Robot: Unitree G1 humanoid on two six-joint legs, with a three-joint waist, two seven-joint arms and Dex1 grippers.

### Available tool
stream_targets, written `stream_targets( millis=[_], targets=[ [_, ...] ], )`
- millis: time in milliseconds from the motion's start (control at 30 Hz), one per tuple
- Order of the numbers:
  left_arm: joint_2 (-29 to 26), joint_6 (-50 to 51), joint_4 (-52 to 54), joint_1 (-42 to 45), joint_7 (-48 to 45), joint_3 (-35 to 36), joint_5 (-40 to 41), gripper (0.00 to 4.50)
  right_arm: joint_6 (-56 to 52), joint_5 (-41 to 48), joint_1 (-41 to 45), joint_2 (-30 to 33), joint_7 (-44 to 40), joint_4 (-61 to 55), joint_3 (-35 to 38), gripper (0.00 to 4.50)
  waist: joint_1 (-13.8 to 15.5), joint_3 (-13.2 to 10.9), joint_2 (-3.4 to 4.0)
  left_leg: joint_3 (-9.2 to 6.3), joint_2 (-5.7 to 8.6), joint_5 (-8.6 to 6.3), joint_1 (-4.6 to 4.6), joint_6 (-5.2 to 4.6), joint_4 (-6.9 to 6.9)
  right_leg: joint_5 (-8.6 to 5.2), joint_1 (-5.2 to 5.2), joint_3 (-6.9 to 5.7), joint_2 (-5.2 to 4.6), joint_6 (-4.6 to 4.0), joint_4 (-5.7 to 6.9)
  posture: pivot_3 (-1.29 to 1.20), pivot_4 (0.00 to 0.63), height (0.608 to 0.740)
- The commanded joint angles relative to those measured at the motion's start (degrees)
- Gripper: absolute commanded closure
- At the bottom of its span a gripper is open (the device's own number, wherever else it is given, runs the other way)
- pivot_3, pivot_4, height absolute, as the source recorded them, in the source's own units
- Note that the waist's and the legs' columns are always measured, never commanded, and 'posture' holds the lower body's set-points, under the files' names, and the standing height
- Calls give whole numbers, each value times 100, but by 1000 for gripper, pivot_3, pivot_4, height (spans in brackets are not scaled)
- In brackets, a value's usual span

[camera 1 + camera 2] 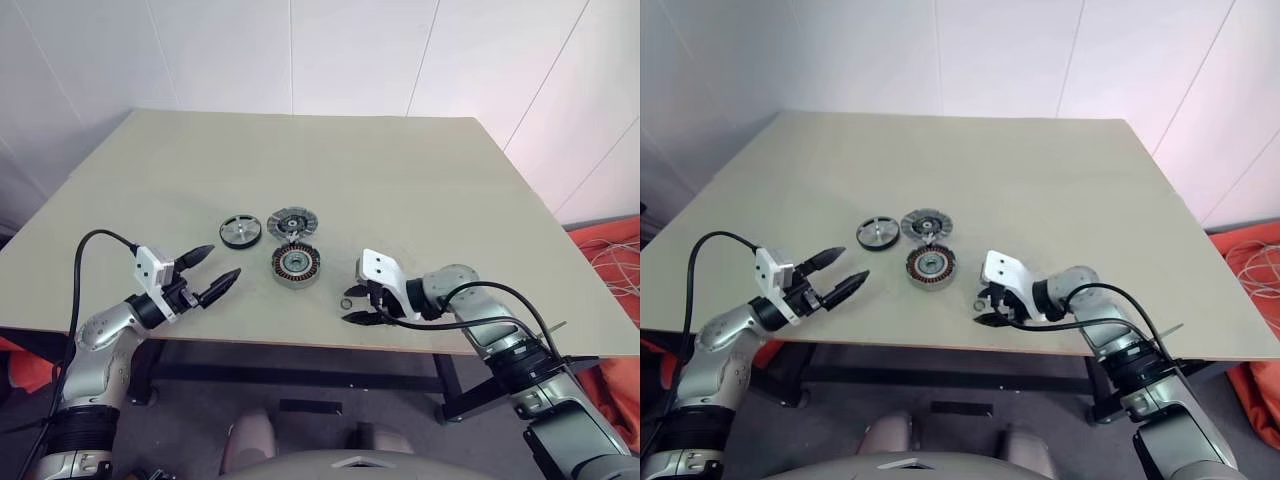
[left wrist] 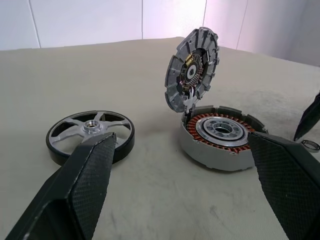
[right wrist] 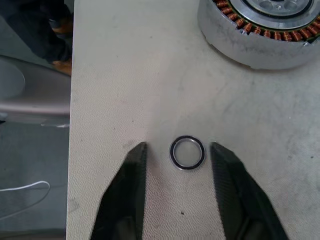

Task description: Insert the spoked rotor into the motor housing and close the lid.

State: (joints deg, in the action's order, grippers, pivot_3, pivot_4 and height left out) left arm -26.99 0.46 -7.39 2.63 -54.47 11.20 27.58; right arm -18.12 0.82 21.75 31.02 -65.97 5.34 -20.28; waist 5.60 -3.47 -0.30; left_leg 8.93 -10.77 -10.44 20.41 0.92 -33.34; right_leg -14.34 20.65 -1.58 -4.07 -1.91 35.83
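Table (image 1: 400,170): pale beige top; all parts lie in its near half.
Motor housing (image 1: 296,265): flat on the table, open side up, copper-brown windings ringed around a silver centre. Nothing sits inside it.
Lid: not closed. The left wrist view shows it tilted up on edge at the housing's far rim, its lower edge touching that rim and its face turned towards the camera. I cannot tell whether it is attached there or merely propped.
Spoked rotor: flat on the table just beside the lid, on the robot's left, apart from the housing. Black rim, silver centre hub.
Small ring (image 3: 187,152): 1 thin loose ring, flat on the table near the front edge, on the housing's right and apart from it.
Left gripper (image 1: 225,261): spread wide and empty. It is held level at the front edge of the table and aimed across at the housing. Its 2 black fingers (image 2: 85,175) frame the rotor and the housing without touching either.
Right gripper (image 3: 178,146): angled down over the small ring, with 1 finger on each side of it. A gap shows between the ring and each finger, so the ring is not gripped and the jaws stand parted.
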Motion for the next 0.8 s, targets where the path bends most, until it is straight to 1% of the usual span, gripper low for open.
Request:
stream_targets(
  millis=[33, 67, 100, 300, 433, 533, 667, 800],
  targets=[
    [-12, -112, 138, 139, 33, 70, 0, 0, -83, 22, 26, 143, 34, 9, 94, 3486, 0, 0, 0, 0, 0, 0, -3, 0, 1, 0, -2, 0, 0, 0, 0, 0, 0, 740],
    [-12, -118, 132, 144, 35, 70, -3, 0, -98, 37, 26, 162, 17, -34, 96, 3796, 1, 0, 0, 0, 0, 0, -6, 0, 1, 0, -4, 0, 0, 0, 0, 0, 0, 740],
    [-12, -121, 120, 155, 36, 70, -6, 0, -136, 68, 44, 165, 6, -73, 109, 3831, 2, 0, 0, 0, 0, 0, -7, 0, 2, 0, -5, 0, 0, 0, 0, 0, 0, 740],
    [-17, -151, 45, 215, 30, 73, -18, 0, -488, 302, 454, 219, -193, -531, 163, 3831, -2, -2, 4, 2, 0, 0, 3, 0, 2, 0, 3, 1, 0, -1, -4, 0, 0, 740],
    [-14, -183, -2, 238, 22, 62, -36, 0, -1217, 653, 990, 199, -419, -877, 206, 3831, -18, -3, 8, 4, -6, 0, 12, 0, 4, 0, 21, 2, 6, -1, 2, 0, 0, 740],
    [3, -213, -25, 250, 40, 70, -47, 0, -1556, 643, 1372, 161, -383, -869, 95, 3831, -5, -3, 7, 3, -9, 1, 15, 0, 6, -1, 22, 2, 11, -3, -1, 0, 0, 740],
    [36, -255, -60, 262, 67, 79, -65, 0, -2266, 606, 2103, -309, -73, -478, -74, 3831, -7, -3, 8, 4, -7, 1, 30, 0, 5, 0, 35, 3, 11, -4, 0, 0, 0, 740],
    [68, -275, -68, 267, 65, 74, -85, 0, -2460, 462, 2475, -631, 116, -45, -313, 3831, -7, -2, 7, 3, -8, 2, 41, 4, 5, 0, 45, 2, 11, -4, 1, 0, 0, 740]
  ],
)
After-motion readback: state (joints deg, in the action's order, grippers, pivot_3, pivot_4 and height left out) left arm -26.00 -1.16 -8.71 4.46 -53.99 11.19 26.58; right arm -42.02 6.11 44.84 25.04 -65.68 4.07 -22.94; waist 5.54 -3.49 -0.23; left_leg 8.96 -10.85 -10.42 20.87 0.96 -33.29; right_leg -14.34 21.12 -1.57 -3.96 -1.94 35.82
